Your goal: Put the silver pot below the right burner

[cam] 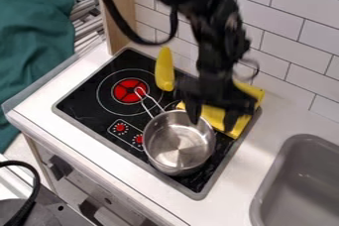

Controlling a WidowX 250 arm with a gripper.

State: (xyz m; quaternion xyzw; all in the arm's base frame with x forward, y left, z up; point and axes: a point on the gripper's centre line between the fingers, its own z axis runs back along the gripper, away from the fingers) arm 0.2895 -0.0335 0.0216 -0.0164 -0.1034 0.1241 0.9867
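**Shiny silver pot stands on the lower right of the black stove, under an open gripper**

The silver pot (pixel 179 143) is round and rather deep, made of a smooth metal which reflects much light. Its inside is bright, with pale streaks spreading over the flat bottom and darker grey bands along the wall. The rim makes a thin, clear line all around, and the outer wall shows on the near side, darker than the inside. The handle (pixel 147 102) is a long, narrow loop of metal wire; it goes from the rim to the upper left, and its rounded end lies over the edge of the red burner (pixel 129 91).

The pot is upright on the stove (pixel 86 106), just beside the red knobs (pixel 120 127), at their right.

The black gripper (pixel 211 124) hangs at the upper right of the pot. Its two fingers are spread well apart: one is over the pot's rim, the other is outside the pot, over the folded yellow cloth (pixel 213 116). I cannot tell if the first finger touches the rim.

A long yellow object (pixel 165 70) lies near the burner, and a grey sink (pixel 265 190) is at the right.
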